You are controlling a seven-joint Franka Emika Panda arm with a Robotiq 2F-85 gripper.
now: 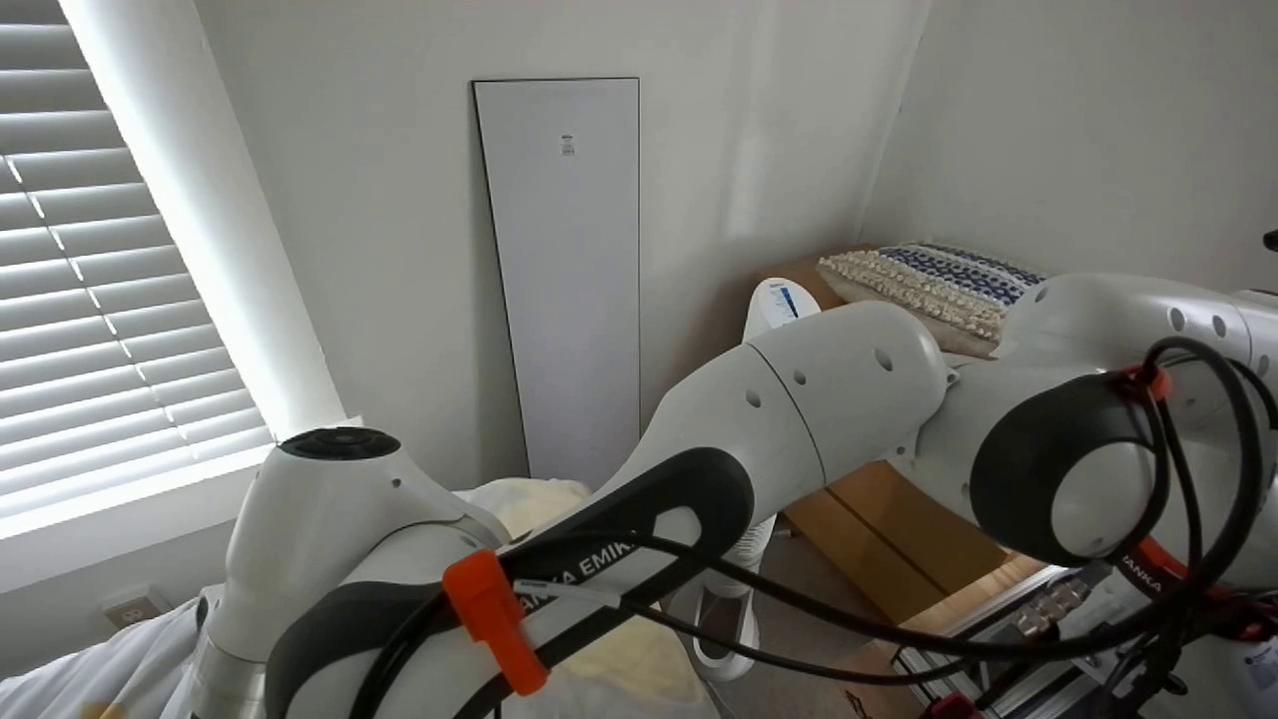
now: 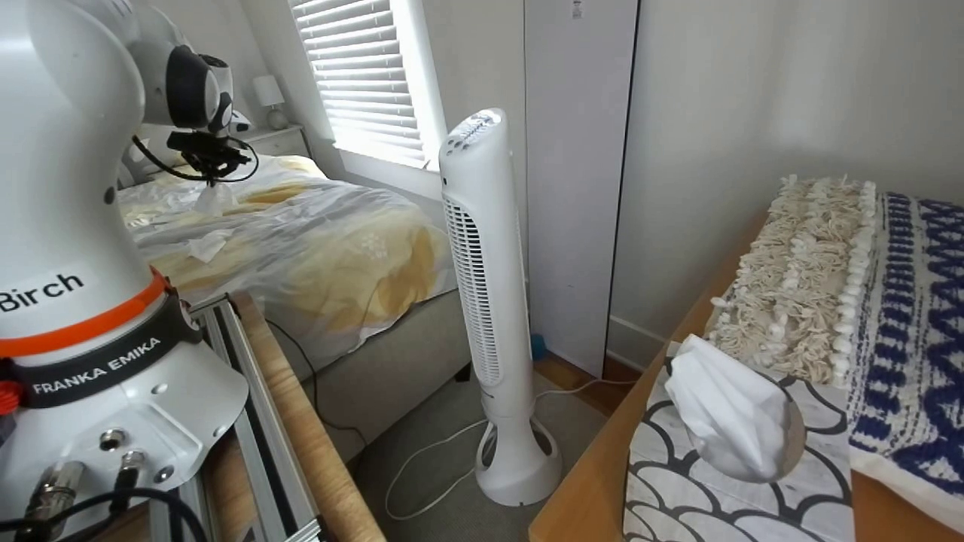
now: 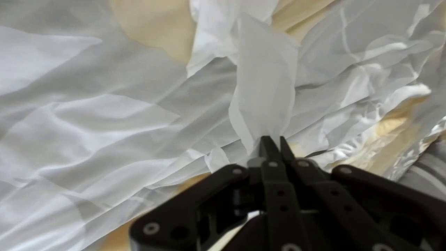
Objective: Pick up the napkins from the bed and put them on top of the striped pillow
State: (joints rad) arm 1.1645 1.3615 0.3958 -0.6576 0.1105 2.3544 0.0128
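Jaws, one pair, were clenched on one end of a napkin (image 3: pixel 266 80), its long axis leading away from the grip, over the bed (image 2: pixel 354 248); contact with the latter could not be told. Striped pillow (image 2: pixel 896 324), apparently next destination, lay well apart on the wooden tabletop (image 2: pixel 595 493), across the tower fan (image 2: pixel 497 263). Arm (image 2: pixel 68 218) read "Birch" and "FRANKA EMIKA"; a label (image 1: pixel 567 146) on the leaning panel (image 1: pixel 569 300) was illegible.

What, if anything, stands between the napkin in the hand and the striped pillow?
A tall white fan stands between the bed and the pillow; the hand, holding the napkin above the bed, will probably need to go over or around it.
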